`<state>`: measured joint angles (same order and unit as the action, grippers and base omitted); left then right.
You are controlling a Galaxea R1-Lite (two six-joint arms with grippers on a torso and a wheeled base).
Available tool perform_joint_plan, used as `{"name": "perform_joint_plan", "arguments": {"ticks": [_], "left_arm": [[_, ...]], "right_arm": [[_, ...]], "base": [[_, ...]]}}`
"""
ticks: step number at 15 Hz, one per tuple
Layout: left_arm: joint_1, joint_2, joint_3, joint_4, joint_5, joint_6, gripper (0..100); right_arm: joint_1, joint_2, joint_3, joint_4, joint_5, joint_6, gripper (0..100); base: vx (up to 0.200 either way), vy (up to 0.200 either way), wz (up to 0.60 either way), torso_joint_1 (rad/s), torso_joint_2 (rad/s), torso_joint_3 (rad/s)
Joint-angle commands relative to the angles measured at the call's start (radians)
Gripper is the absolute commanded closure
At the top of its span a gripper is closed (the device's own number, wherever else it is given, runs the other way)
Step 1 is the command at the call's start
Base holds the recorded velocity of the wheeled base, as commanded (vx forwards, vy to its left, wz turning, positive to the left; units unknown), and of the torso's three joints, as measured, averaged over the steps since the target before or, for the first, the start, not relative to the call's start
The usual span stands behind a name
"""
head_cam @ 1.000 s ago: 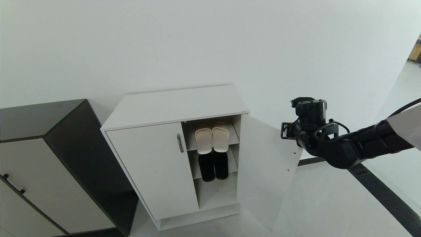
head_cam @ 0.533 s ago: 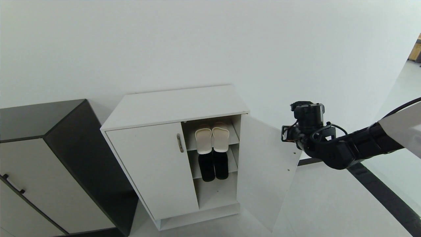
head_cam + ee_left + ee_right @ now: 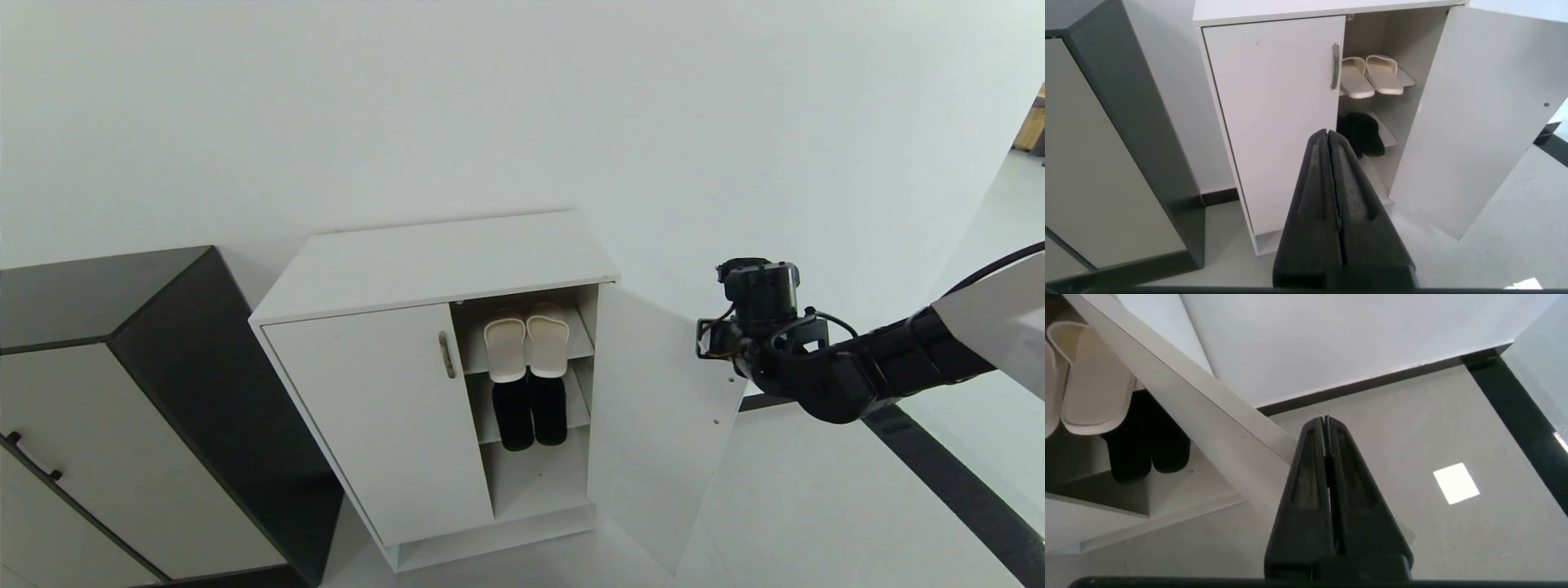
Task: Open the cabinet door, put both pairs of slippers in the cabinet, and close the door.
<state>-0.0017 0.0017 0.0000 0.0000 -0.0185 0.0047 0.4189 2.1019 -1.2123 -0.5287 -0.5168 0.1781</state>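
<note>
While the white wooden two-door cabinet (image 3: 433, 261) stands against the wall with its right door (image 3: 653, 425) swung wide open, its left door (image 3: 384, 416) sits shut, with a slim metal handle (image 3: 446, 354) near its inner edge. Inside the open half, the pair of cream slippers (image 3: 526, 343) lies side by side on the top shelf. The pair of black slippers (image 3: 531, 416) lies on the shelf just below. The right gripper (image 3: 1327, 423) is at the outer side of the open door, near its free edge, jaws pressed together; whether it touches the panel cannot be told. The left gripper (image 3: 1327, 135) hangs in front of the shut door, well apart from it, jaws likewise pressed together. A dark cabinet with pale doors (image 3: 122, 392) stands just beside the white one, on the robot's left. A black stripe (image 3: 955, 482) crosses the pale floor on the right.
</note>
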Motion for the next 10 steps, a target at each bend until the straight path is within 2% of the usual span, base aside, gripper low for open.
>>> {"name": "perform_joint_plan", "arguments": {"ticks": [1,3,8,10], "left_arm": [[0.0,0.0,0.0,0.0,0.0,0.0,100],[0.0,0.0,0.0,0.0,0.0,0.0,100],[0.0,0.0,0.0,0.0,0.0,0.0,100],[0.0,0.0,0.0,0.0,0.0,0.0,100]], "right_arm": [[0.011,0.0,0.007,0.0,0.0,0.0,100],[0.041,-0.013,0.037,0.0,-0.003,0.0,100],[0.235,-0.109,0.145,-0.007,-0.009,0.001,100],[0.267,-0.154,0.172,-0.007,-0.009,0.001,100]], "base": [[0.0,0.0,0.0,0.0,0.0,0.0],[0.0,0.0,0.0,0.0,0.0,0.0],[0.0,0.0,0.0,0.0,0.0,0.0],[0.0,0.0,0.0,0.0,0.0,0.0]]}}
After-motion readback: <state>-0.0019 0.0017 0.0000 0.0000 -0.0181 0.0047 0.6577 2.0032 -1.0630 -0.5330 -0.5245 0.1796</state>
